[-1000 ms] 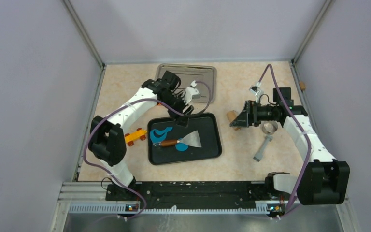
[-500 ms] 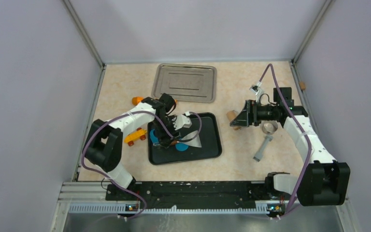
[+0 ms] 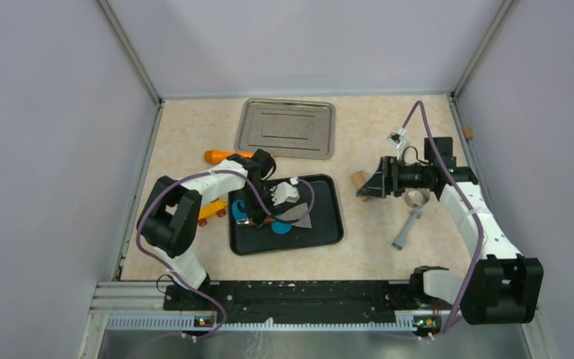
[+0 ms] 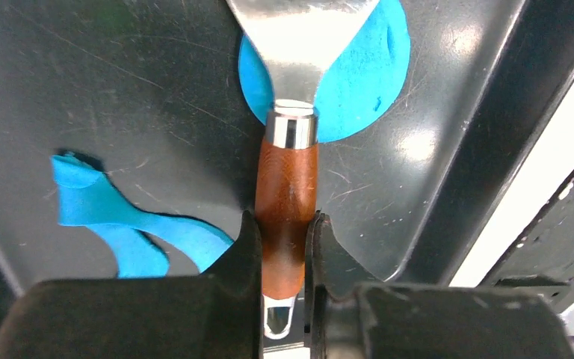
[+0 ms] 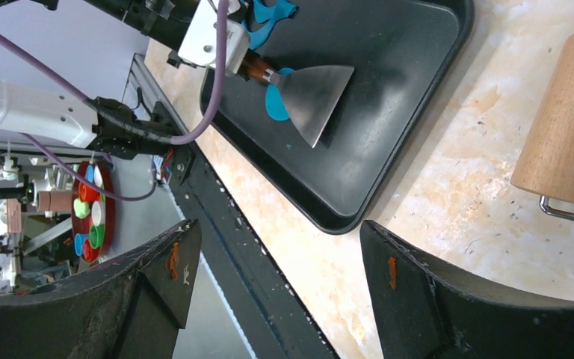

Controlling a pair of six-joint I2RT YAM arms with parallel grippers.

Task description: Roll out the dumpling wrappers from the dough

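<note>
A black tray (image 3: 323,224) holds a round blue dumpling wrapper (image 4: 366,75), partly covered by the steel blade (image 4: 303,30) of a scraper. My left gripper (image 4: 284,232) is shut on the scraper's brown wooden handle (image 4: 286,187), low over the tray. The leftover blue dough (image 4: 112,221), a curled irregular strip, lies on the tray just left of the handle. In the top view the left gripper (image 3: 258,217) covers the tray's left part. My right gripper (image 3: 366,187) hovers open to the right of the tray, with nothing between its fingers (image 5: 172,262).
A wooden roller (image 5: 568,127) lies on the table under the right gripper. An empty steel tray (image 3: 288,127) sits at the back. An orange cylinder (image 3: 220,156) and a small yellow-orange piece (image 3: 209,211) lie left of the black tray. A grey-handled ring cutter (image 3: 411,221) lies at the right.
My left arm came down from the tray's far edge onto the scraper and its jaws closed on the handle. The right arm stayed put.
</note>
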